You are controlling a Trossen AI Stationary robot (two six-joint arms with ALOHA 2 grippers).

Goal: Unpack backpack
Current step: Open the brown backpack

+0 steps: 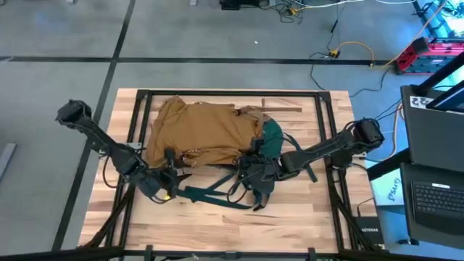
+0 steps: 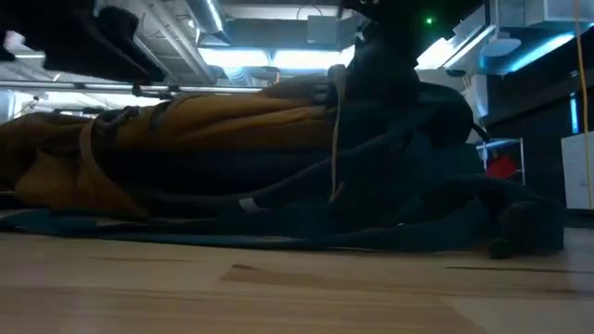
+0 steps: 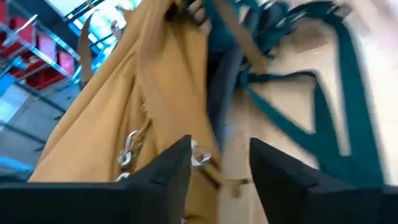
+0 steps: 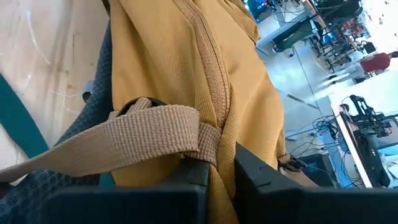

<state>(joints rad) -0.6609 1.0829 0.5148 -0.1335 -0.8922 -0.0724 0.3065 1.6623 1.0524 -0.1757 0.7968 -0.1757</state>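
The tan backpack (image 1: 203, 130) lies flat on the wooden table, its dark teal base (image 1: 272, 138) toward the right. Its teal straps (image 1: 210, 194) trail over the wood on the near side. My left gripper (image 1: 168, 185) stands open at the backpack's near left edge. In the left wrist view its fingers (image 3: 221, 168) flank bare wood beside a metal clip (image 3: 200, 155) on the tan cloth (image 3: 124, 112). My right gripper (image 1: 255, 170) is at the near right part of the backpack, shut on tan fabric (image 4: 174, 56). The low view shows the backpack (image 2: 186, 130) lying low. My left gripper's one finger (image 3: 168, 171) sits right beside the metal clip; I cannot tell whether it touches it. My right gripper pinches a raised ridge of tan fabric along the zipper seam (image 4: 219, 134) between its two fingers, next to where a tan webbing strap (image 4: 143, 134) joins it. The arm reaches in from the table's right. The backpack stays resting on the table.
Black frame rails (image 1: 138, 109) run along the table's left, right and far sides. A laptop and equipment stand (image 1: 435, 196) sit beyond the right edge. Bare wood (image 1: 217, 232) lies along the near edge, past the loose teal straps.
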